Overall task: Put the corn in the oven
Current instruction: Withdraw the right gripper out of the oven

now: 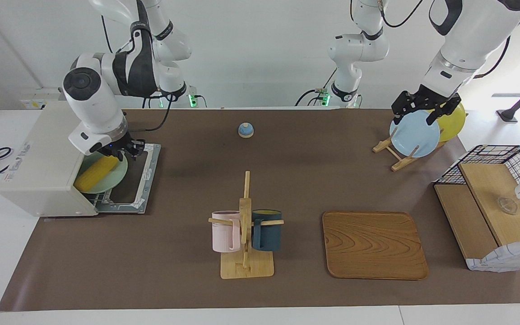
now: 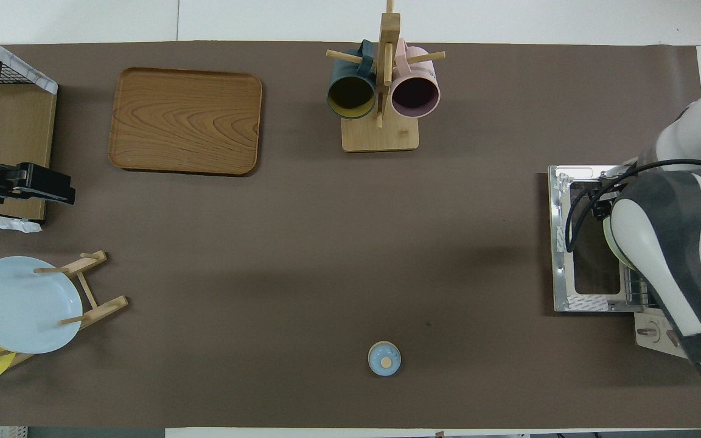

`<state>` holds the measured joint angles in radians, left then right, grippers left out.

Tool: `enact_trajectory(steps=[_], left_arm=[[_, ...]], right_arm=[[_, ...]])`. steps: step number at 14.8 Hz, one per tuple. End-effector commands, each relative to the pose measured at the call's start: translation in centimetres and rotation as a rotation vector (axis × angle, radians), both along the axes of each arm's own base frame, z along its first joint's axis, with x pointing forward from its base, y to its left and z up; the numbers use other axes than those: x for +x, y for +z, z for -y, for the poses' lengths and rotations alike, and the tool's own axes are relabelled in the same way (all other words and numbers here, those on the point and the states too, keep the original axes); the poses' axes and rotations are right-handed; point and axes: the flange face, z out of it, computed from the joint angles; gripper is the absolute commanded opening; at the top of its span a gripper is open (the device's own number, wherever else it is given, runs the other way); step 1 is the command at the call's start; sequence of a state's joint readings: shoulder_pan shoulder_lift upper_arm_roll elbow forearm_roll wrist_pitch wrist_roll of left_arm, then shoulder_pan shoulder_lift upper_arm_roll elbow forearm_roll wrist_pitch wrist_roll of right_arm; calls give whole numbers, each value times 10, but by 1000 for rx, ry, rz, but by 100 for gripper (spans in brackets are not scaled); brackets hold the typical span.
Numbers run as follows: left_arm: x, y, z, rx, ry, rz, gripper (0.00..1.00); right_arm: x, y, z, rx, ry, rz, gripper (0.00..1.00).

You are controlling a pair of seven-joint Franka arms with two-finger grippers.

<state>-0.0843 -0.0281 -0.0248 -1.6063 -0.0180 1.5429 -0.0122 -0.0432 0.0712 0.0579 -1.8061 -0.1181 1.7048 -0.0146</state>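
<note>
The off-white oven (image 1: 39,167) stands at the right arm's end of the table, its door (image 1: 145,180) folded down flat; the door also shows in the overhead view (image 2: 569,243). The yellow corn (image 1: 96,174) lies on a pale green plate (image 1: 116,178) on the wire rack in the oven's mouth, half inside. My right gripper (image 1: 124,151) is at the plate's rim, by the end of the corn that sticks out. In the overhead view my right arm hides the corn. My left gripper (image 1: 415,115) waits, open and empty, high up by the wire shelf's edge.
A wooden rack holds a light blue plate (image 1: 415,133) and a yellow plate (image 1: 454,122) at the left arm's end. A mug tree (image 1: 245,225) with a pink and a dark blue mug, a wooden tray (image 1: 373,243), a small blue bell (image 1: 245,130) and a wire shelf (image 1: 494,203) also stand here.
</note>
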Motion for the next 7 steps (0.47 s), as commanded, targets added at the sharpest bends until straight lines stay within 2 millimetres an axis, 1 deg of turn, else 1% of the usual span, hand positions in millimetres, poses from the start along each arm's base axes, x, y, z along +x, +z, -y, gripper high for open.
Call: enact_trajectory(steps=[1,3,4,5,7], left_arm=[[-5,1,-5,19,-6,10,100],[-5,1,-5,19,-6,10,100],[-5,1,-5,19,-6,10,100],[-5,1,-5,19,-6,10,100],[-5,1,-5,19,-6,8,100]], right_arm=[[3,44,-4,51,-10,11,100],[3,80,-2,72,-24,19,100],[1,95,2,89,-40,21,100],[1,107,5,96,-50,32,100],[-9,129,5,88,-51,16,100]])
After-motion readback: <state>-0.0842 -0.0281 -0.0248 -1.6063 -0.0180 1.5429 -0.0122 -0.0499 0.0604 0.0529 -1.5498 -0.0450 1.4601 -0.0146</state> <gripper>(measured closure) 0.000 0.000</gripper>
